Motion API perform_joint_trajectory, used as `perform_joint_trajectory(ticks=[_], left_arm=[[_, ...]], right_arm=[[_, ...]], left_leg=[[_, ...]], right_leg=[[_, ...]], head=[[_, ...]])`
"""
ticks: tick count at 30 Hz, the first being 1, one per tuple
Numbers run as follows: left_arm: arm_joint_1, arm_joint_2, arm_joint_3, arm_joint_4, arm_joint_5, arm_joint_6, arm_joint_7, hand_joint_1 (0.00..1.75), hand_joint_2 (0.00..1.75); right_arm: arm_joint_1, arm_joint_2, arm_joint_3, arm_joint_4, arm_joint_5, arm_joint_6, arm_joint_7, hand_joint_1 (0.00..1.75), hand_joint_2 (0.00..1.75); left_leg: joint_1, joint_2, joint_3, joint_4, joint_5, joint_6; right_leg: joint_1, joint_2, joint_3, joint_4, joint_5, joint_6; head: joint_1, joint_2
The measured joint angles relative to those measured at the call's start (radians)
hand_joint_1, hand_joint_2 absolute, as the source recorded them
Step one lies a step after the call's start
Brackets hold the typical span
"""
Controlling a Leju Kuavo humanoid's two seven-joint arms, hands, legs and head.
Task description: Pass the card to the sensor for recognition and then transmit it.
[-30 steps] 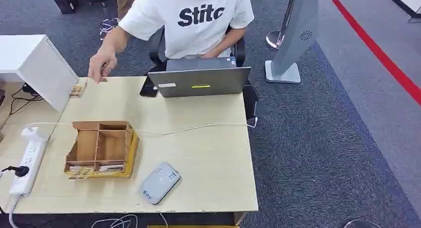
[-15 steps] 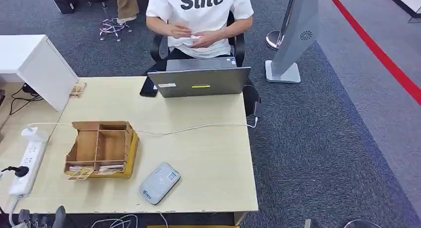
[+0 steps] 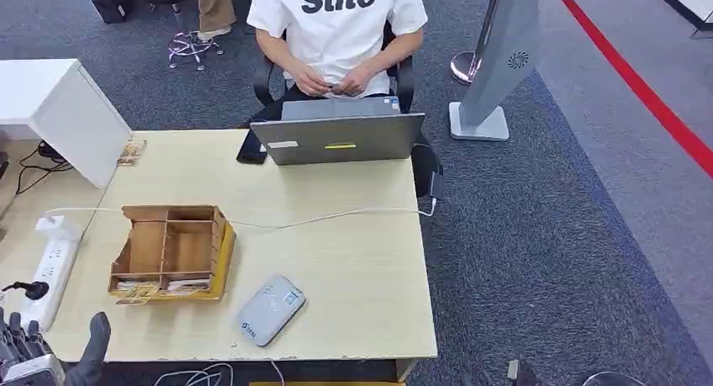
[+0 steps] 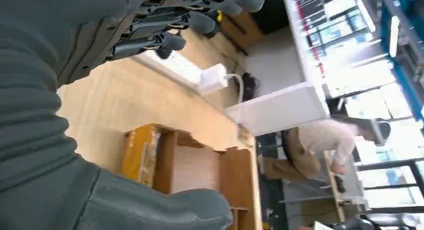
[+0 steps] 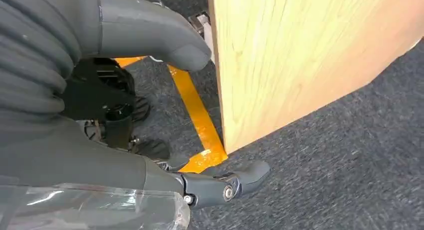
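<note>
A wooden divided box [image 3: 171, 250] stands on the left of the table, with cards [image 3: 160, 288] lying in its front slot. The grey card sensor [image 3: 269, 309] lies near the table's front edge, right of the box. My left hand [image 3: 52, 354] rises at the table's front left corner, fingers apart and holding nothing. In the left wrist view its fingers [image 4: 165, 19] are spread above the tabletop, with the box [image 4: 190, 165] ahead. My right hand [image 5: 125, 109] hangs beside the table's side panel [image 5: 300, 64], below the top, empty with thumb and fingers apart. Its tip [image 3: 517, 371] shows at the bottom edge.
A person sits behind a grey laptop [image 3: 336, 138] at the far edge, hands in lap. A loose card [image 3: 130, 153] lies far left by a white cabinet [image 3: 59, 108]. A power strip [image 3: 46, 277] and a white cable [image 3: 319, 218] lie on the table. A phone [image 3: 250, 149] sits beside the laptop.
The person has pulled an arm back from the far-left card and now sits with hands in lap. My left hand has come up into view at the front left corner.
</note>
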Motion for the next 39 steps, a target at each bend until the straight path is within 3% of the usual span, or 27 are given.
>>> perform_joint_trajectory(ticks=[7, 15, 25, 39], left_arm=[[0.019, 0.027, -0.132, -0.092, -0.153, 0.131, -0.031, 0.00, 1.75], [-0.032, 0.083, -0.184, -0.090, -0.415, 0.184, 0.051, 0.00, 1.75], [-0.149, 0.155, -0.223, 0.000, -0.625, 0.202, 0.159, 0.00, 1.75], [-0.378, 0.284, -0.356, 0.230, -0.912, 0.235, 0.367, 0.00, 1.75]], right_arm=[[-0.014, 0.007, 0.000, -0.005, 0.026, 0.001, -0.014, 0.00, 1.75], [-0.027, 0.013, 0.003, -0.005, 0.055, 0.003, -0.015, 0.00, 1.75], [-0.045, 0.021, 0.024, -0.005, 0.087, -0.002, 0.002, 0.00, 1.75], [-0.080, 0.032, 0.067, -0.005, 0.152, -0.025, 0.031, 0.00, 1.75]], left_leg=[[0.000, 0.000, 0.000, 0.000, 0.000, 0.000], [0.000, 0.000, 0.000, 0.000, 0.001, -0.001], [0.000, 0.000, 0.000, 0.001, 0.002, 0.000], [0.000, 0.001, 0.000, 0.001, 0.003, 0.000]], right_leg=[[0.000, 0.000, 0.000, 0.000, 0.000, 0.000], [0.000, 0.000, 0.000, 0.000, 0.000, 0.000], [0.000, 0.000, 0.000, 0.000, 0.001, 0.000], [0.000, 0.001, -0.001, 0.000, 0.003, 0.000]], head=[[0.000, 0.000], [0.000, 0.000], [0.000, 0.000], [0.000, 0.000]])
